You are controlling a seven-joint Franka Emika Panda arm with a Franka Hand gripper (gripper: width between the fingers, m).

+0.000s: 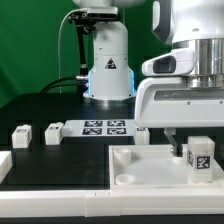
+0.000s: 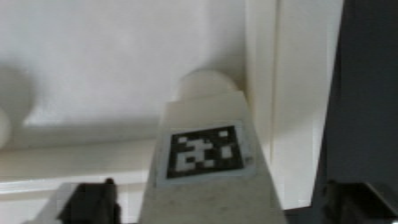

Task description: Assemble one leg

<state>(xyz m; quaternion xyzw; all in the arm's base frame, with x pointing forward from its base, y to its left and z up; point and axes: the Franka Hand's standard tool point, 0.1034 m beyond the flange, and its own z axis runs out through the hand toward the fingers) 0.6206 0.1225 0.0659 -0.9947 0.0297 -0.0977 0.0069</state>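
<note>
From my station I have the pincer (image 1: 196,150) low over the big white panel (image 1: 150,170), and between its fingers sits the leg (image 1: 197,160), upright with its tag facing the exterior camera. In the wrist view the leg (image 2: 210,140) fills the middle of the picture, its tag plain, with the dark tips of the fingers (image 2: 89,203) just showing on either side of it; I read the pincer as open around the leg and not yet gripping it. Directly under the leg is the panel's surface, and a raised edge runs close alongside it in the wrist view. I judge the step in hand to be the seating of this leg into a corner socket; two sockets are visible on the panel well off from the pincer, but the one beneath the leg is hidden. The next move calls for gripping the leg, keeping it upright, lining it up over its hole and turning or pressing it home. Farther out, three spare legs (image 1: 20,135) (image 1: 53,131) rest on the table (image 1: 60,155), with the marker board (image 1: 104,128) beyond them.
</note>
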